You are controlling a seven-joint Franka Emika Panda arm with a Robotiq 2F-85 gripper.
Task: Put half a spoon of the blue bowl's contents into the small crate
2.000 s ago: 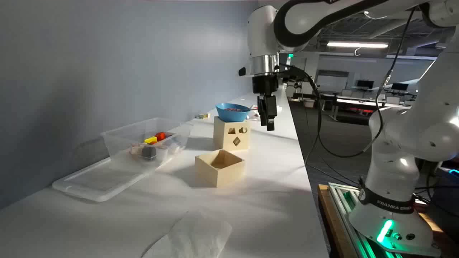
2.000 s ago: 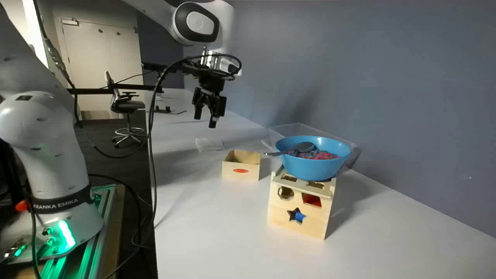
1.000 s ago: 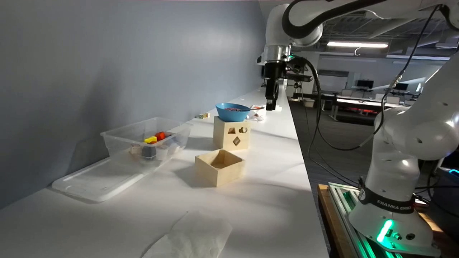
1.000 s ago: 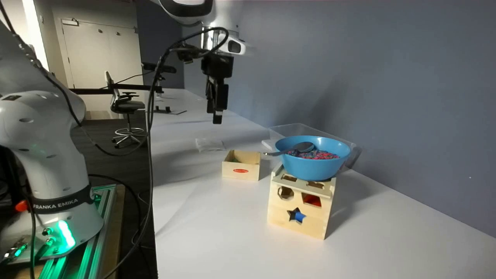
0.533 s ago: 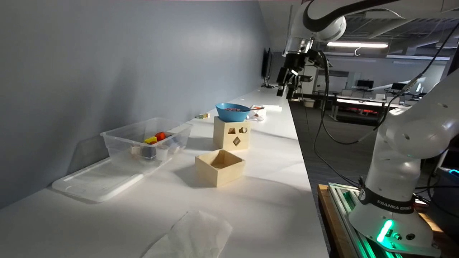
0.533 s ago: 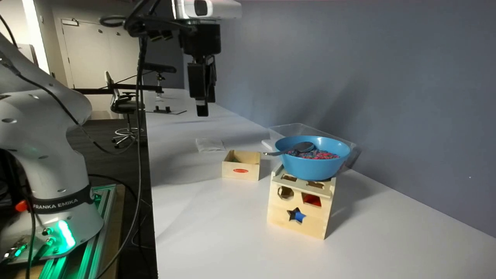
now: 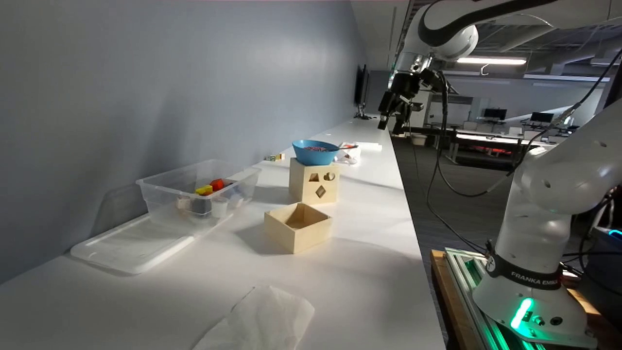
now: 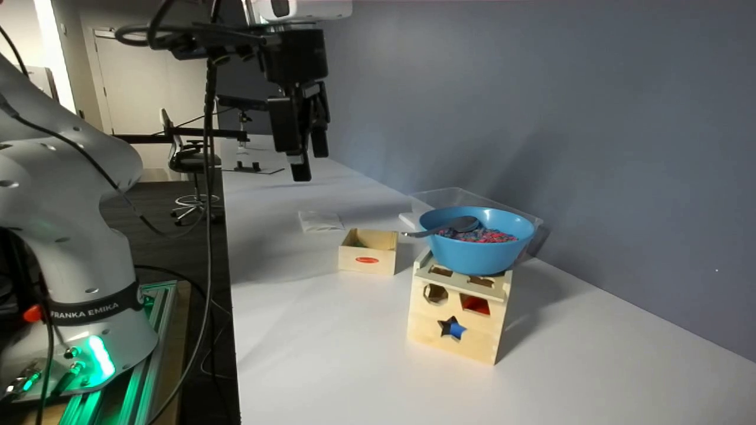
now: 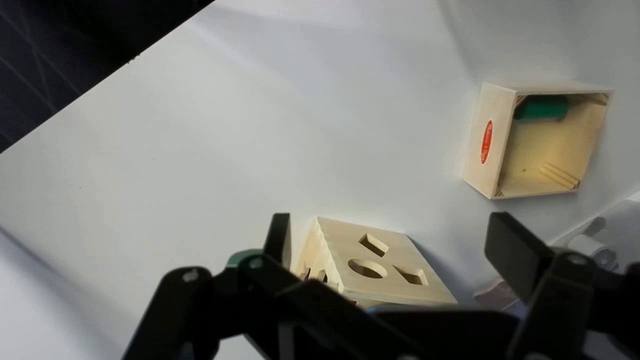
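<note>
Above the counter (image 8: 331, 330), the pincer (image 8: 310, 163) gapes empty. Likely step: reaching the spoon (image 8: 453, 225); next, align over its handle (image 8: 420, 234).

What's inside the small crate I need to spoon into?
The wrist view shows a green piece lying near one corner inside the small crate, with bare wood beside it. The floor under the green piece is covered.

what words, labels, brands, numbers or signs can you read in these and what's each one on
"FRANKA EMIKA": on the black band around the robot's base, in an exterior view.
Red oval label on the small crate: lettering too blurred to read.
Round emblem by the brand name: too small to make out.
No number can be read.
</note>
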